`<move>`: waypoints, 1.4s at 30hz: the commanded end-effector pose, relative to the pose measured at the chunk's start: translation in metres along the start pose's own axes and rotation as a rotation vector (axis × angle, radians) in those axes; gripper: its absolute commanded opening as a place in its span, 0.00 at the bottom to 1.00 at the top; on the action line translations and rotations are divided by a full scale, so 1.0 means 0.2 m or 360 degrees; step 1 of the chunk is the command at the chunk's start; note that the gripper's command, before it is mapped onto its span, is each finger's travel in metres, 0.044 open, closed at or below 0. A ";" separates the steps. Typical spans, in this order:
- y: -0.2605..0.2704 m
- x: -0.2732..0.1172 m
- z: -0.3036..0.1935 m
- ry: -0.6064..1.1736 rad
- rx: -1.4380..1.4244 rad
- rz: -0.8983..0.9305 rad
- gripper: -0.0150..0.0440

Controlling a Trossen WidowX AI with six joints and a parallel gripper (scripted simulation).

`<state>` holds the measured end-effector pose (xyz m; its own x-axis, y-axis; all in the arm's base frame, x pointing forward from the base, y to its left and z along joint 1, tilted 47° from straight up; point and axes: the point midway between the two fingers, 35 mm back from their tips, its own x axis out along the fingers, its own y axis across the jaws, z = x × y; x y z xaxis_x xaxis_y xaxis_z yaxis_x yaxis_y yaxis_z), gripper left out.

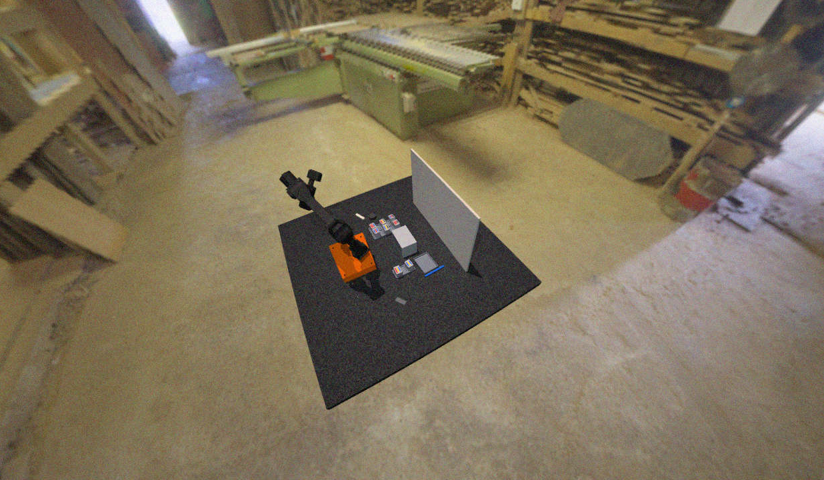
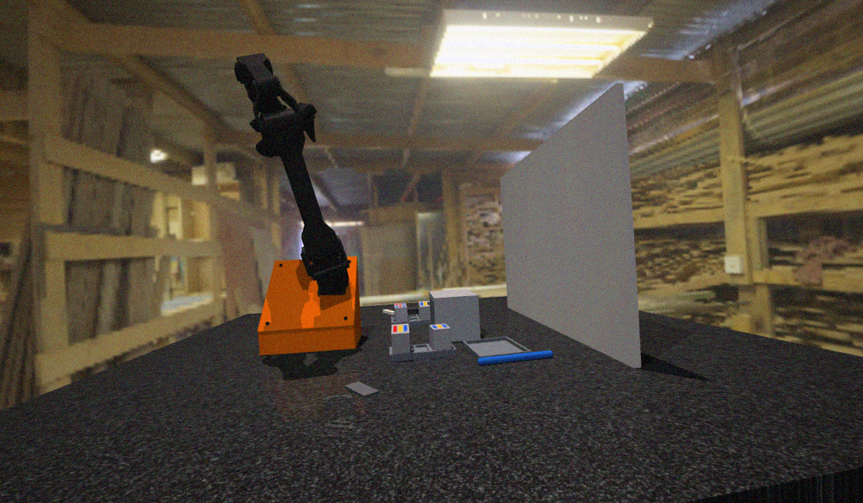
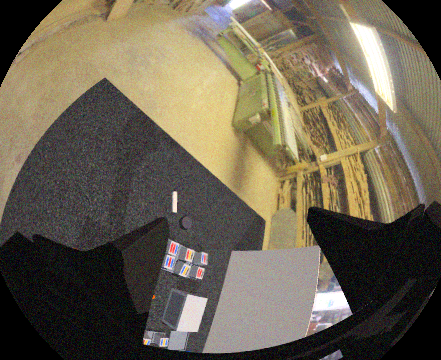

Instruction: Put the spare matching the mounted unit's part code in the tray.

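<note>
Bench [image 1: 397, 334] [image 2: 459, 431] [image 3: 95, 145]: speckled black; only the exterior view gets the ceiling lamp's full shape [image 2: 540, 47]
Tool [image 3: 242, 220]: fingers wide apart, nothing in it
Spares: the wrist cam catches six striped tops past the grey box [image 1: 405, 239] [image 2: 455, 316] [image 3: 192, 312]
Tray [image 1: 426, 263] [image 2: 496, 346] [image 3: 179, 341]: beside that box, blue bar [image 1: 435, 270] [image 2: 515, 358] along one edge

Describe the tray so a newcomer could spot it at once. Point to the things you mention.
Find the tall grey upright panel [image 1: 445, 209] [image 2: 572, 231] [image 3: 265, 300]. Between it and the small holder with two striped blocks, on the black surface, lies a low, flat grey tray [image 1: 426, 263] [image 2: 496, 346]. Unlike its neighbours, it has a bright blue bar along one edge.
</note>
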<state>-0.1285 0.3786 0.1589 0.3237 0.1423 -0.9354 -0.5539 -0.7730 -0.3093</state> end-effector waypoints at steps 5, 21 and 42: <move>-0.38 0.36 -0.43 0.0290 0.0685 0.0080 1.00; -0.61 0.85 -1.64 0.1017 0.2109 0.0100 1.00; -0.12 1.00 -2.70 0.1932 0.3304 -0.0095 1.00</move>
<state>0.3658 0.0900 0.0733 0.0534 -0.7210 -0.6908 -0.0113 0.6913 -0.7225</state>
